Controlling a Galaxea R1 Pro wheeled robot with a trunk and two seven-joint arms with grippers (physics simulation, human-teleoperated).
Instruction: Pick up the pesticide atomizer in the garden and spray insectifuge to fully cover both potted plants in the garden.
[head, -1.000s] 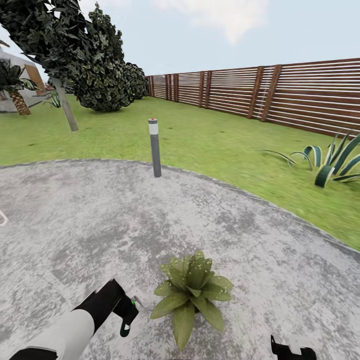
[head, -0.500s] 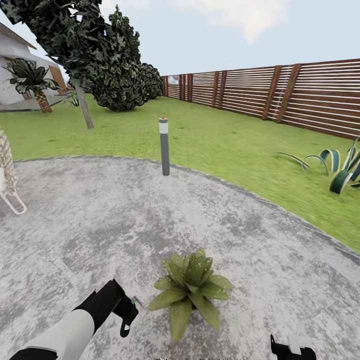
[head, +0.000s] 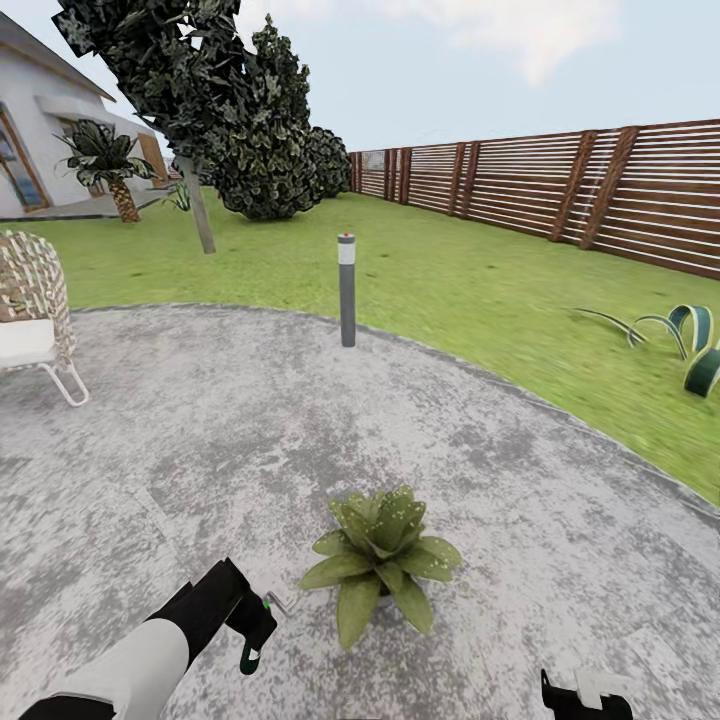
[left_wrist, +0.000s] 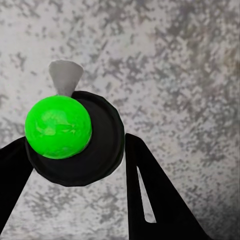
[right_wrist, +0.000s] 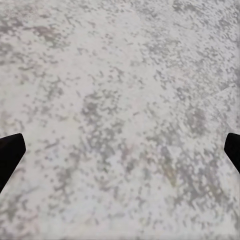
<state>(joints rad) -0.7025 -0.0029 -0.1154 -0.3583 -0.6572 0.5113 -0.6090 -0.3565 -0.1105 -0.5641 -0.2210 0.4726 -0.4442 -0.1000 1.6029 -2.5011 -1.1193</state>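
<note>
Left gripper fingers clamp the pesticide atomizer just beside a potted plant on the patio; right gripper fingers spread wide.

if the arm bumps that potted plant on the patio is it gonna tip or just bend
The potted plant probably bends first: its broad leaves fan out low and wide, hiding the pot, so an arm would meet leaves before anything rigid. Tipping looks unlikely, since it sits squat on the flat patio. A harder shove might slide it instead.

Agave cut by edge; plant pot probably leaf-hidden.
</note>
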